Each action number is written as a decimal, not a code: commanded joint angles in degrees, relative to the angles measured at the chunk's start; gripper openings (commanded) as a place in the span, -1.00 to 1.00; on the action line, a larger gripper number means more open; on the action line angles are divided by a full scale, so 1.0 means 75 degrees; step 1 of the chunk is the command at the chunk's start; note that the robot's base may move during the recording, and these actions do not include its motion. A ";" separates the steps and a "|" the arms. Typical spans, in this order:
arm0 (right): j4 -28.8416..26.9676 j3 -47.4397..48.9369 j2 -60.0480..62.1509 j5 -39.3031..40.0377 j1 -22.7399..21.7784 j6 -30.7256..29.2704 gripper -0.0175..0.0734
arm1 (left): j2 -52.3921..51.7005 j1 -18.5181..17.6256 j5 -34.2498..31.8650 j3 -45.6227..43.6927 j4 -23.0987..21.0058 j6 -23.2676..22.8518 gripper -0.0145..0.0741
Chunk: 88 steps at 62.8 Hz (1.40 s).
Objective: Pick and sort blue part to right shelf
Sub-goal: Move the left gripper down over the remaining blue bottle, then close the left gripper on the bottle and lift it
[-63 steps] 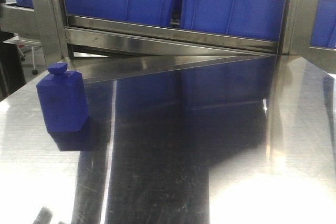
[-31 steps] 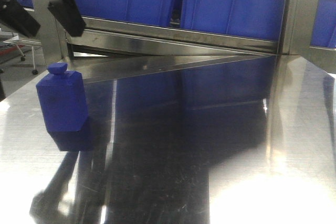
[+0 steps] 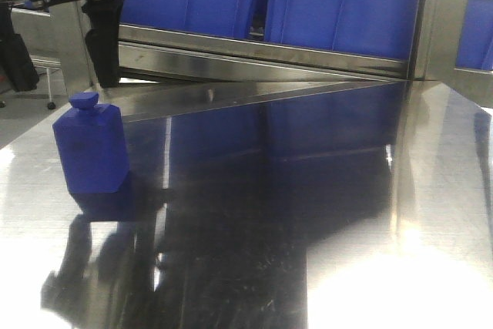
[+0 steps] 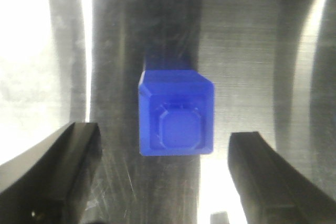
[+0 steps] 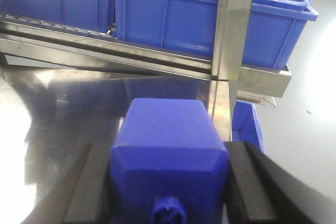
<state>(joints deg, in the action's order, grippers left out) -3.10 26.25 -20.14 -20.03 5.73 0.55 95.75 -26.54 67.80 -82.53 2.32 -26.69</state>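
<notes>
Warehouse floor; steel rack (image 3: 254, 55); blue bins (image 3: 339, 13); steel table (image 3: 347, 190)

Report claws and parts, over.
Left claw open, over part standing on table. Right claw shut on second part. Nothing blocking left claw's drop.

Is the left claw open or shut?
Open. The left claw has its fingers wide apart, one on each side of the blue part, not touching it.

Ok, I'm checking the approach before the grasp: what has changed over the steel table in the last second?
The left claw came into view from the upper left, swung upright and now hangs open above the dark blue boxy plastic block, not touching it. Nothing has been taken hold of. The block, the shiny steel table and the large blue plastic bins behind stayed put.
</notes>
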 commanded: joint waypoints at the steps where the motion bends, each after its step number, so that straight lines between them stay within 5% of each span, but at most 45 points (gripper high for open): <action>1: 0.0051 0.0240 -0.0033 0.0711 -0.0042 -0.0074 0.32 | -0.0286 -0.0097 0.0011 -0.0276 0.0051 -0.0152 0.58; 88: 0.0051 0.0240 -0.0033 0.0711 -0.0042 -0.0074 0.32 | 0.0645 -0.0253 -0.0343 -0.0276 0.0209 -0.0313 0.58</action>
<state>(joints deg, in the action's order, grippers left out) -3.10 26.25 -20.14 -20.03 5.73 0.55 102.98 -27.98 66.05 -82.67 4.27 -28.28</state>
